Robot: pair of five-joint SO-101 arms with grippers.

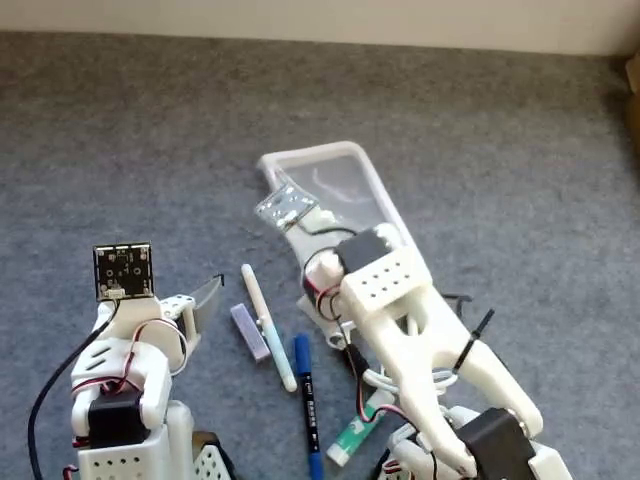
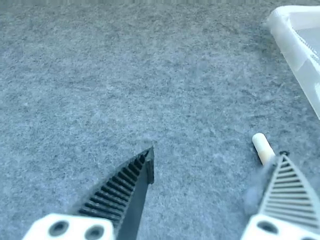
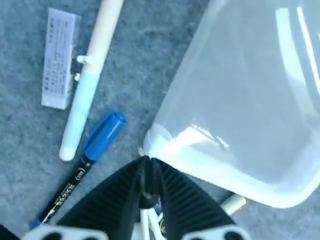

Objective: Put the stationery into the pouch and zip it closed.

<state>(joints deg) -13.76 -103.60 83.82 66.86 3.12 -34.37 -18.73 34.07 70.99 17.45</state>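
Note:
The clear pouch (image 1: 335,190) lies flat on the grey carpet, and in the right wrist view my right gripper (image 3: 146,165) is shut with its tips on the pouch's (image 3: 240,100) near corner. Beside that corner lie a white and light-blue pen (image 1: 266,325), a lavender eraser (image 1: 249,332) and a blue marker (image 1: 306,400). These show again as the pen (image 3: 87,82), the eraser (image 3: 57,57) and the marker (image 3: 85,155). A green and white item (image 1: 352,432) lies partly under the right arm. My left gripper (image 2: 215,172) hovers open over bare carpet, with the pen's white end (image 2: 262,147) near one finger.
Grey carpet (image 1: 130,150) covers the whole work surface. The right wrist camera's circuit board shows above the pouch's left edge. The right arm's body and cables (image 1: 420,340) hang over the area right of the pens.

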